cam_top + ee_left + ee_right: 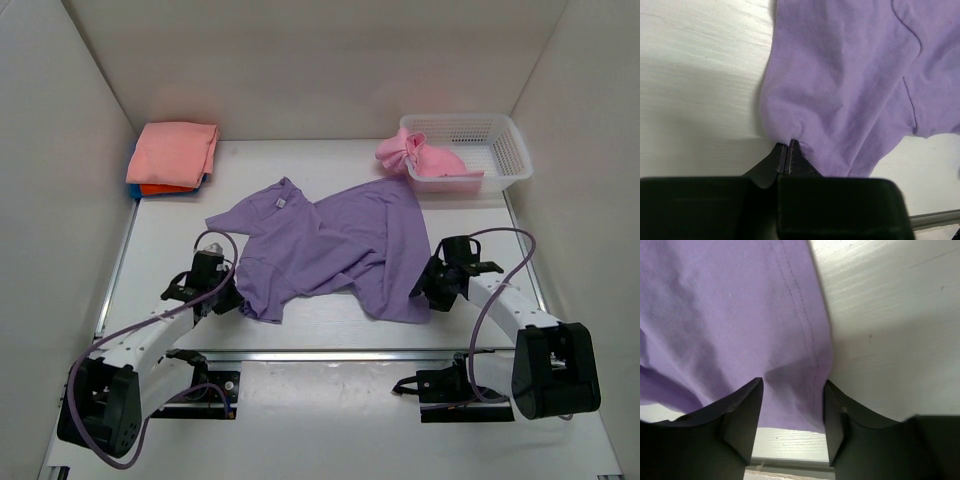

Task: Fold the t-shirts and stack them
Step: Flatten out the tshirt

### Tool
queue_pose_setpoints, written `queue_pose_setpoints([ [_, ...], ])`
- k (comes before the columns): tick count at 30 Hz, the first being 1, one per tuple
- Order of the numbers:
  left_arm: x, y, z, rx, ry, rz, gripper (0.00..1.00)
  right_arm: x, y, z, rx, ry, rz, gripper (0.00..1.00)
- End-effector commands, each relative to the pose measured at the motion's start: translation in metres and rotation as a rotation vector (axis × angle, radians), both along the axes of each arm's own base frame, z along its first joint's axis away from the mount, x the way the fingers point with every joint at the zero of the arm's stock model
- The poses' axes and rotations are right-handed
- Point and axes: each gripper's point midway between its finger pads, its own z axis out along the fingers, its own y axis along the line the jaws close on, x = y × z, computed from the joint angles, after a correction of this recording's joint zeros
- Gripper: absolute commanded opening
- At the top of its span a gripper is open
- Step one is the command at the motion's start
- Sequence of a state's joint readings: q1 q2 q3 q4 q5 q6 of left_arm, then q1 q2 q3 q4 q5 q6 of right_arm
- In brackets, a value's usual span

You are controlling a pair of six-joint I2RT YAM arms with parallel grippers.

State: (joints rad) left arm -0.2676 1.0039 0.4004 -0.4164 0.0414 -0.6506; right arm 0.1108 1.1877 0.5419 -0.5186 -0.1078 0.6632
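While the left claw [788, 150] sits fully closed, pinching a bunched bit of the purple tee [850, 85] at its near-left edge, the right claw [792, 407] stands open, jaws either side of the stitched hem, nothing gripped yet. Judgement: close right on the hem first, then lift both evenly so the cloth spreads flat. Tee lies crumpled mid-table [320, 325]. Folded stack [172, 155] sits far left, basket [505, 150] with pink tee [425, 160] far right. Open room lies between them; walls stand close on both sides.
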Motion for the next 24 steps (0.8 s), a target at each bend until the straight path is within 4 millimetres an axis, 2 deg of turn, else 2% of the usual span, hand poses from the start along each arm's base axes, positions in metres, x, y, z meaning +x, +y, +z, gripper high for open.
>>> queue_pose_setpoints([
  [1, 0.015, -0.004, 0.02, -0.023, -0.087, -0.02, 0.0, -0.036, -0.012, -0.015, -0.096, 0.136, 0.0, 0.49],
  [6, 0.017, -0.007, 0.032, -0.054, -0.131, -0.022, 0.0, -0.047, -0.01, -0.013, -0.173, 0.171, 0.001, 0.54],
  [11, 0.013, -0.016, 0.035, -0.092, -0.143, -0.048, 0.0, -0.06, -0.016, -0.003, -0.34, 0.219, 0.013, 0.55],
  [13, 0.011, -0.019, 0.034, -0.106, -0.138, -0.057, 0.0, -0.06, -0.015, -0.003, -0.33, 0.218, -0.002, 0.56],
  [18, 0.008, -0.022, 0.03, -0.12, -0.128, -0.074, 0.0, -0.066, -0.013, -0.009, -0.324, 0.266, -0.007, 0.56],
  [22, 0.012, -0.02, 0.036, -0.113, -0.156, -0.078, 0.0, -0.072, -0.013, -0.026, -0.292, 0.295, -0.001, 0.56],
  [24, 0.013, -0.02, 0.036, -0.106, -0.156, -0.091, 0.0, -0.071, -0.015, -0.032, -0.286, 0.301, -0.009, 0.48],
])
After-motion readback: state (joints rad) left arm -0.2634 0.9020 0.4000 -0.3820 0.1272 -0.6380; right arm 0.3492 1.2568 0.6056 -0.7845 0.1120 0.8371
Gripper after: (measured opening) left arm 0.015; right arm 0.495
